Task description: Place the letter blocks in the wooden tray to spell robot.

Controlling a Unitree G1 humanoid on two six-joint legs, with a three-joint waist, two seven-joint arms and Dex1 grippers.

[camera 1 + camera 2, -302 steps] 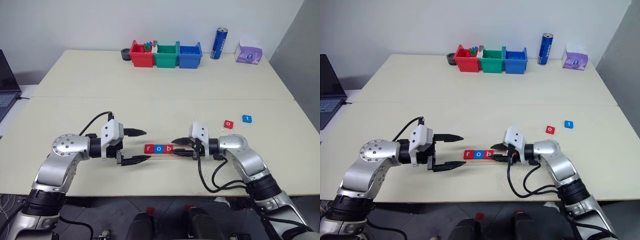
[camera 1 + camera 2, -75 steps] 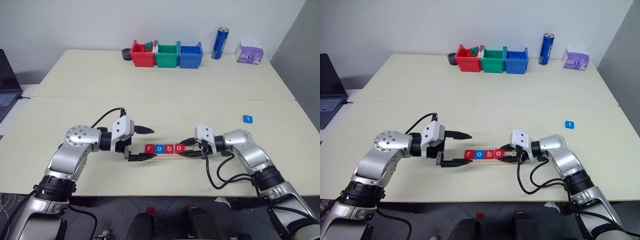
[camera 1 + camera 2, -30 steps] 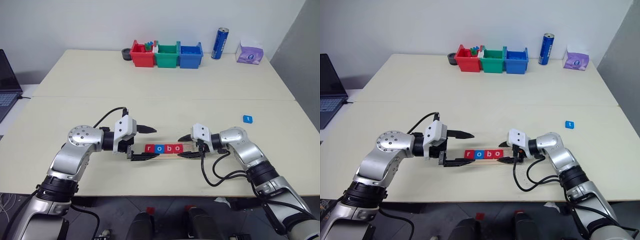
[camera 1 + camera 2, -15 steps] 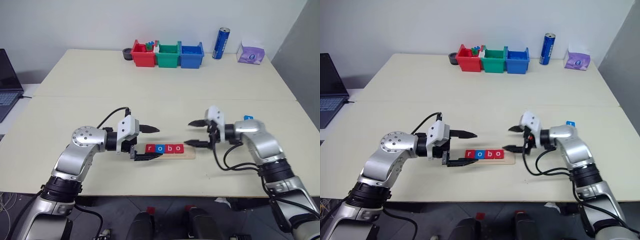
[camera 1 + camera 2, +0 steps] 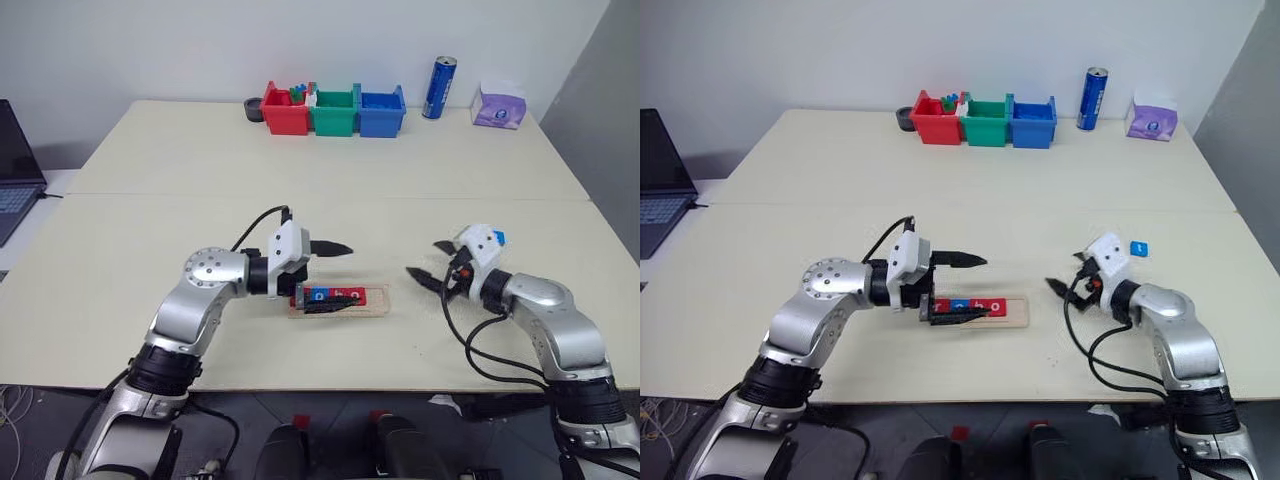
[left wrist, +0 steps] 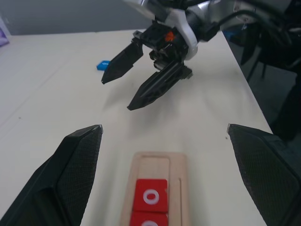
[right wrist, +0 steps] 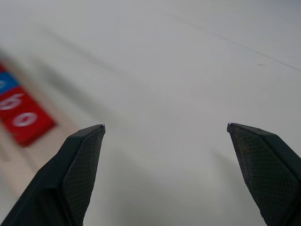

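Both arms are silver metal with round joints, black wrist sections, white camera housings and looping black cables; the tapered black fingers (image 6: 75,174) have a fine grid texture.

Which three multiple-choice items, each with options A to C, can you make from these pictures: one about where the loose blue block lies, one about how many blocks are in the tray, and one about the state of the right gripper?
1. Where does the loose blue letter block lie?
A. On the table beside the right gripper
B. Inside the green bin
C. In the wooden tray

2. How many blocks sit in the tray?
A. Two
B. Four
C. Five

3. What is the state of the right gripper?
A. Shut on a block
B. Shut and empty
C. Open and empty

Answers:
1. A, the blue block rests on the bare table next to that gripper, apart from the tray.
2. B, the earlier head views read r, o, b, o, and the left wrist view shows the end slot bare.
3. C, its own wrist view shows both fingers wide apart with nothing between them.
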